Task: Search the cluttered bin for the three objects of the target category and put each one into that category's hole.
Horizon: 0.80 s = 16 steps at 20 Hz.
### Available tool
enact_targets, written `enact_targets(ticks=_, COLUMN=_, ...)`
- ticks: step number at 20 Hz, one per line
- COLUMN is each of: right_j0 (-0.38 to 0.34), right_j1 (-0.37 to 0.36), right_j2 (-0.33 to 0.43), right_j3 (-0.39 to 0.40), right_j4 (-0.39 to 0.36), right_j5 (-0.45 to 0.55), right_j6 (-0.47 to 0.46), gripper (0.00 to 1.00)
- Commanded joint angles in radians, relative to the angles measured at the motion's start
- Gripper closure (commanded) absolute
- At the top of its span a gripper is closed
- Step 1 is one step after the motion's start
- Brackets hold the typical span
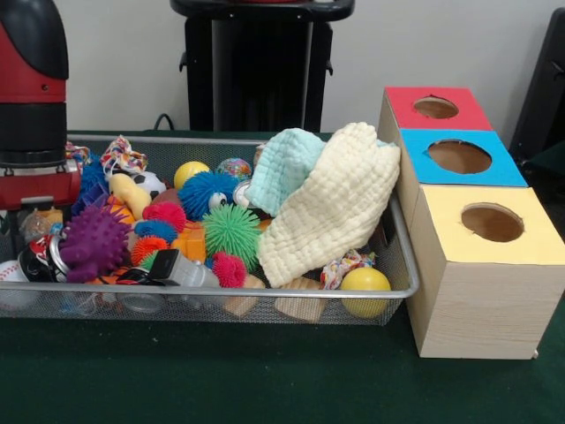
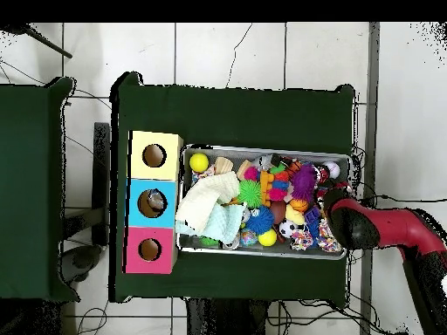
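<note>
- The cream cloth and mint cloth at the bin's box-side end look light and limp; pinch a raised fold.
- The arm hangs over the opposite end; I cannot tell the jaws' state.

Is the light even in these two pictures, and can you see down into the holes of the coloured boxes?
Front view: soft, even light; the cream cloth casts only a faint shadow, and the yellow box's hole shows a dim brown inside. Overhead view: brighter; the floor tiles look washed out, and the blue box's hole shows something greyish inside, too small to tell. The arm hides its gripper.
</note>
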<state>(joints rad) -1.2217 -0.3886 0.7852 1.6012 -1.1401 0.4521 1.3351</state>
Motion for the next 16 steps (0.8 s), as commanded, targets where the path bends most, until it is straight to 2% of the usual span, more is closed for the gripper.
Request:
enact_targets(ticks=1, right_j0=0.040, right_j1=0.072, right_j2=-0.067, right_j3=-0.069, right_j4=-0.104, right_j5=-0.043, right_j6=-0.177, gripper=0.00)
enact_targets(ticks=7, right_j0=0.046, right_j1=0.077, right_j2=-0.088, right_j3=-0.073, right_j4=-0.087, right_j5=-0.008, right_j6=-0.182, gripper=0.00)
enact_targets(ticks=16, right_j0=0.044, right_j1=0.091, right_j2=-0.113, right_j3=-0.071, right_j4=-0.087, right_j5=-0.007, right_j6=-0.169, gripper=0.00)
